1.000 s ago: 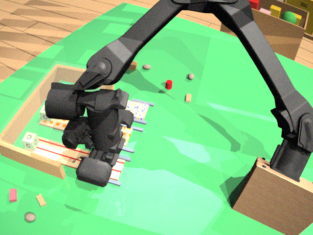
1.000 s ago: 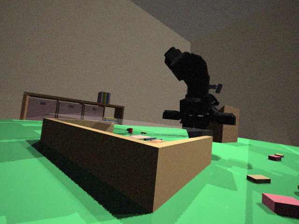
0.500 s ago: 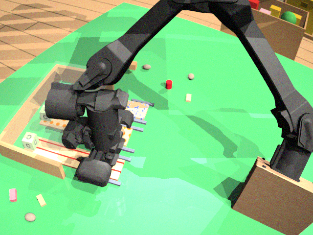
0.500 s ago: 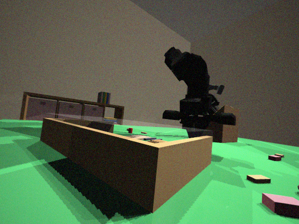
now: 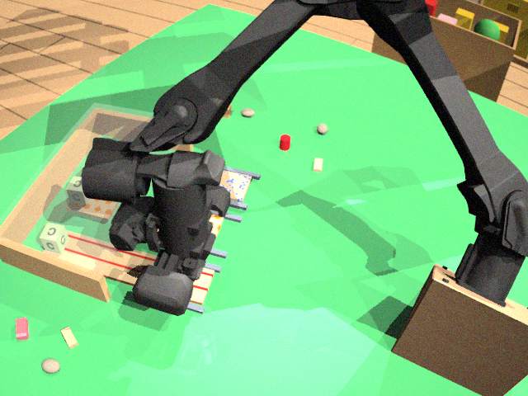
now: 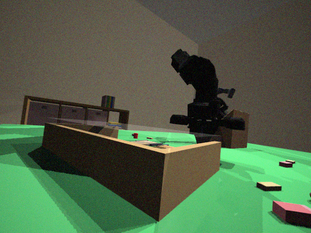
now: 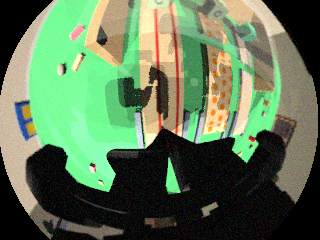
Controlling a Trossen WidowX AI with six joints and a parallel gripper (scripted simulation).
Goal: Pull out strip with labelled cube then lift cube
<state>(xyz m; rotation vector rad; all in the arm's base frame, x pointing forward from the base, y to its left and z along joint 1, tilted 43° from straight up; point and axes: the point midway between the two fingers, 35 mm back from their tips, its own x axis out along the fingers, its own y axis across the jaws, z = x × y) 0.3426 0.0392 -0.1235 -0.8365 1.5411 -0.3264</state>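
Note:
A red-striped strip [image 5: 205, 279] [image 7: 167, 47] lies flat, with no break where it shows; my arm covers part of it in the top view. A pale lettered cube [image 5: 53, 238] [image 7: 159, 2] stands at its far end. A second lettered cube [image 5: 77, 194] [image 7: 216, 10] stands at the orange-dotted strip [image 5: 96, 209] [image 7: 218, 95], which seems to have a gap in the wrist view. A blue-speckled strip [image 5: 235, 186] [image 7: 244, 95] lies beyond. My gripper [image 7: 163, 132] is shut and empty, over the red-striped strip's near part; whether the tips touch it is hidden.
A wooden-walled enclosure [image 5: 53, 271] [image 6: 125, 162] with a clear cover surrounds the strips' far ends. Grey rails [image 5: 195, 308] flank the near ends. A red cylinder [image 5: 285, 142] [image 6: 135, 135] and small stones lie on the green surface. A wooden block [image 5: 460, 332] stands by the arm at right.

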